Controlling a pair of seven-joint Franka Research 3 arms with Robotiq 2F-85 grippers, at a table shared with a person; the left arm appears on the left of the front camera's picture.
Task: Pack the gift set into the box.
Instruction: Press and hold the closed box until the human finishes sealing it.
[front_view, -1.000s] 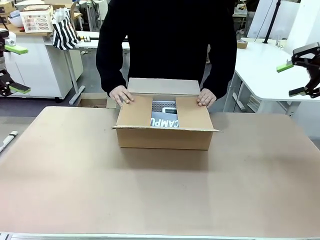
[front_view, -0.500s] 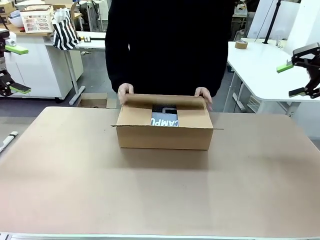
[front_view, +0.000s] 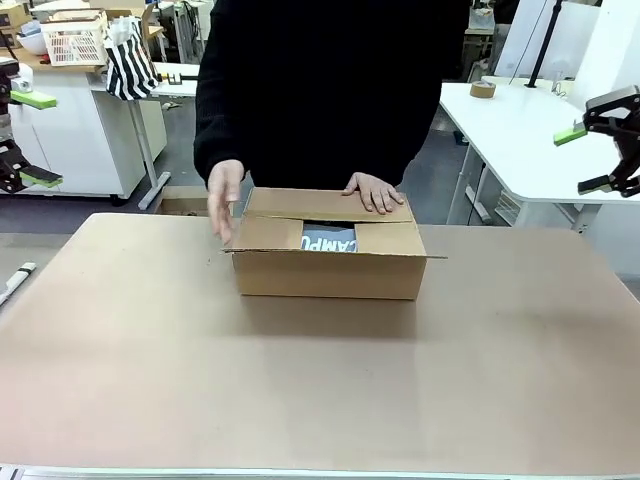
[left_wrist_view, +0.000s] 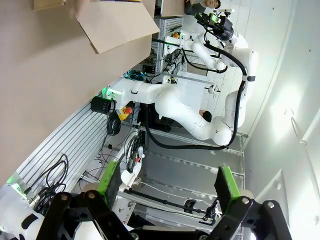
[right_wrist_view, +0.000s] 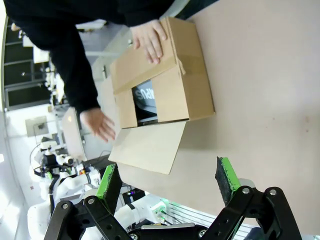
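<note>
Closing is the step in hand: one hand (front_view: 376, 191) presses the far flap on the box (front_view: 328, 245), the near flap seems next, and both grippers' fingers (left_wrist_view: 226, 184) (right_wrist_view: 225, 172) are spread, empty.

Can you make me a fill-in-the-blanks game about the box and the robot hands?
1. The person's hand lies flat on the far ______ of the box.
2. The left gripper and the right gripper both hold ______.
3. The pads on each gripper's fingers are coloured ______.
4. The box stands on the ______.

Missing words: flap; nothing; green; table
</note>
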